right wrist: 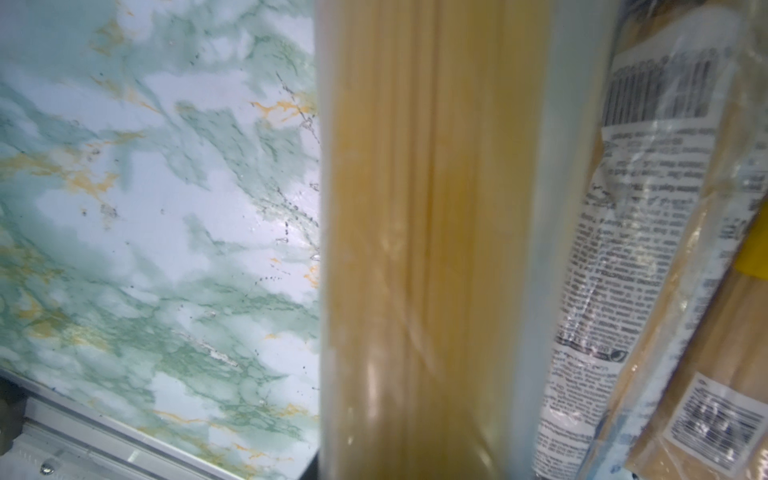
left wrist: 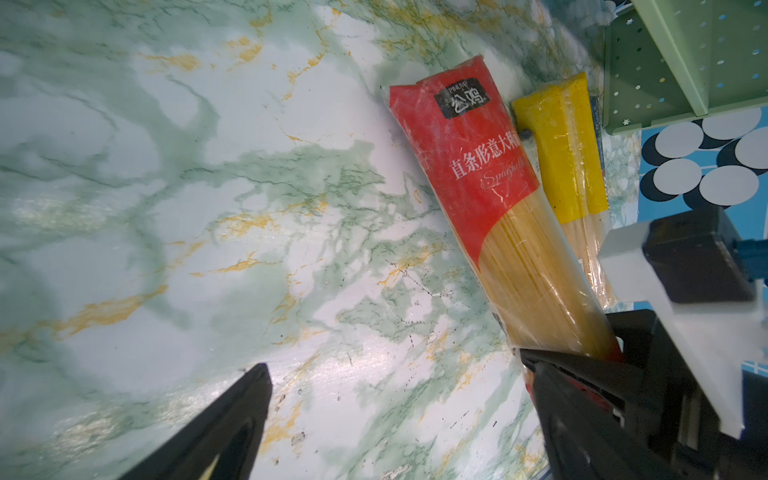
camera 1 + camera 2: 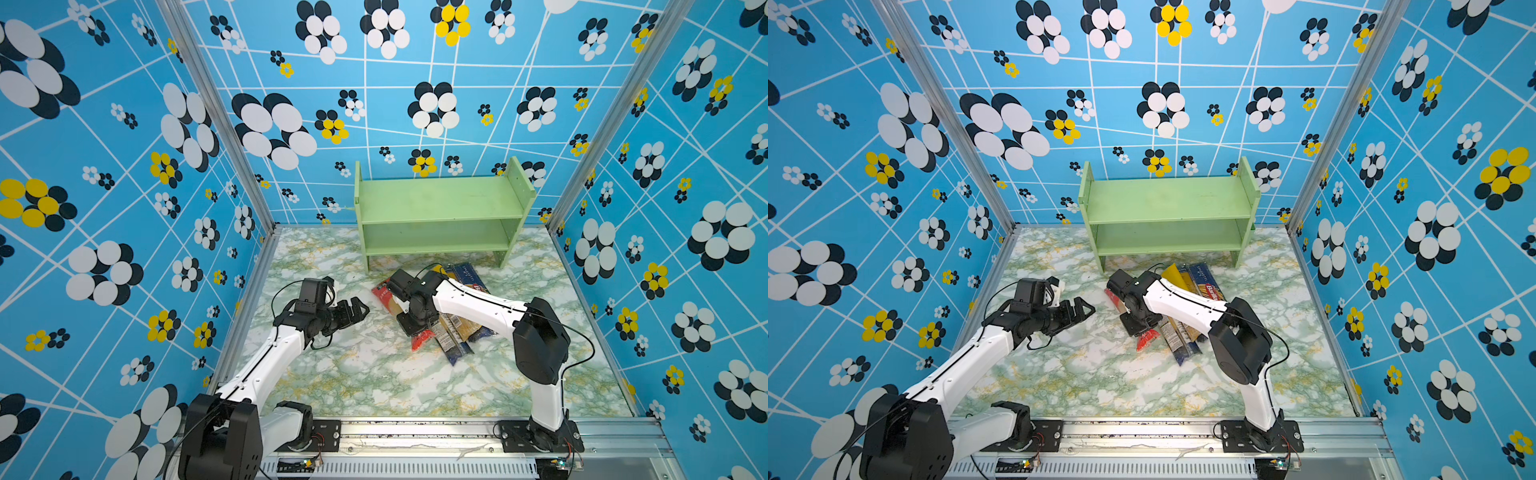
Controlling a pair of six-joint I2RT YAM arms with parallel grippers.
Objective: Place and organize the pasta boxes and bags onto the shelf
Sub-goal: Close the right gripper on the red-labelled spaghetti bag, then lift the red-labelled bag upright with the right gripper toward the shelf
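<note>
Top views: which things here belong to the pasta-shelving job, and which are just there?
Job:
red-ended bag
yellow-topped bag
clear labelled bag
dark blue Barilla box
green shelf

Just there:
marble-pattern tabletop
flowered blue walls
metal rail at the front

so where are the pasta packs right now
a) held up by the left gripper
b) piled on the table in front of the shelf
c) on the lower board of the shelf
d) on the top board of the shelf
b: in both top views the pasta packs lie in a loose pile on the table just in front of the shelf, and neither of its boards carries a pack.
</note>
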